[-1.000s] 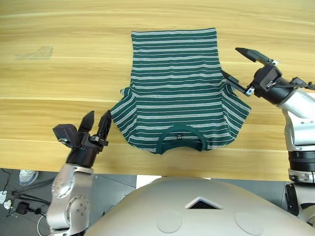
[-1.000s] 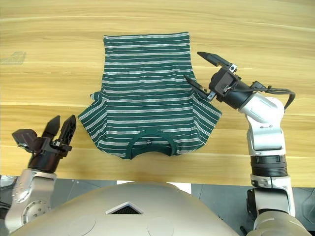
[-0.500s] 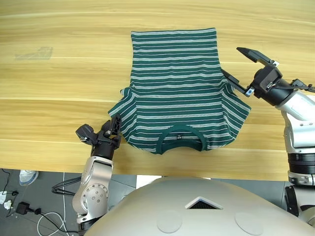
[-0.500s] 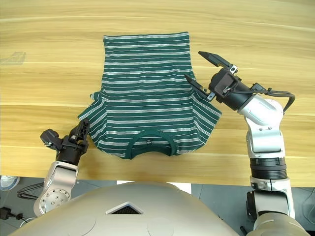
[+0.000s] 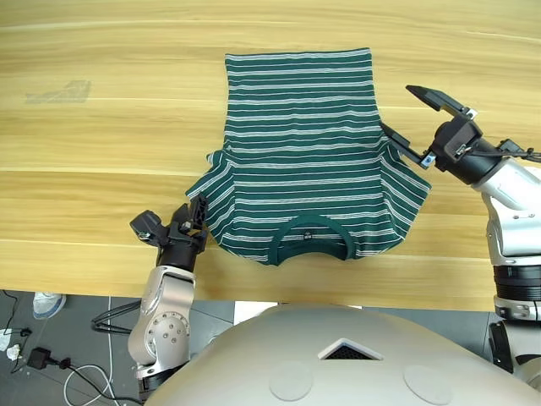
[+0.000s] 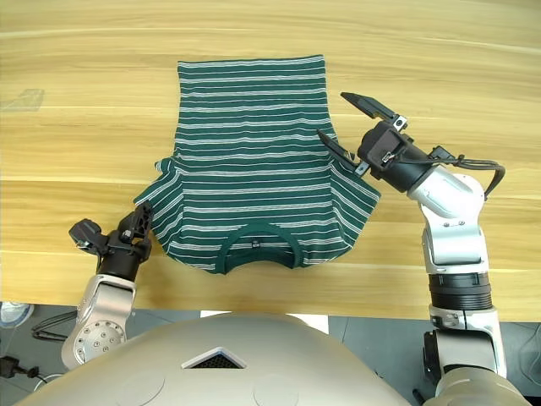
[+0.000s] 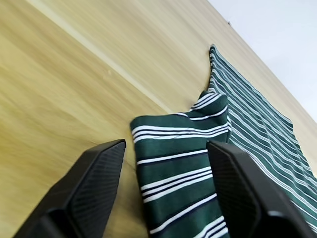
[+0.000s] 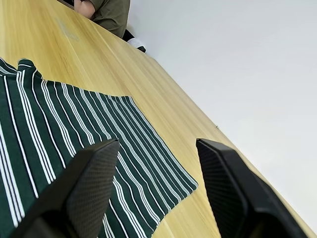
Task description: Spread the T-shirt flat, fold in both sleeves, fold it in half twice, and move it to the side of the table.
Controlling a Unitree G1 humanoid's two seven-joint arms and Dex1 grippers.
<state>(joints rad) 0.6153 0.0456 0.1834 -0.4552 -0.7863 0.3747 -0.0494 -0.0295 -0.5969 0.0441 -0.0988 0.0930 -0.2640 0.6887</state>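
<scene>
A dark green T-shirt (image 5: pixel 304 152) with white stripes lies flat on the wooden table (image 5: pixel 101 152), its collar (image 5: pixel 308 241) toward me and both sleeves spread out. My left gripper (image 5: pixel 173 222) is open, low over the table near the front edge. In the left wrist view the left sleeve (image 7: pixel 173 168) lies between its fingers (image 7: pixel 94 178). At the shirt's right side my right gripper (image 5: pixel 395 106) is open, its lower finger over the start of the right sleeve (image 5: pixel 406 190). In the right wrist view the shirt's body (image 8: pixel 59 129) spreads beneath its fingers (image 8: pixel 94 178).
Bare wood stretches left, right and beyond the shirt. A faint grey mark (image 5: pixel 59 90) shows on the table at the far left. The table's front edge (image 5: pixel 84 292) runs just behind the left gripper, with floor and cables (image 5: pixel 34 347) below it.
The left arm has swung in to the right and down, from beside the table edge to the left sleeve's end. The right gripper has hardly shifted. The shirt lies as before.
</scene>
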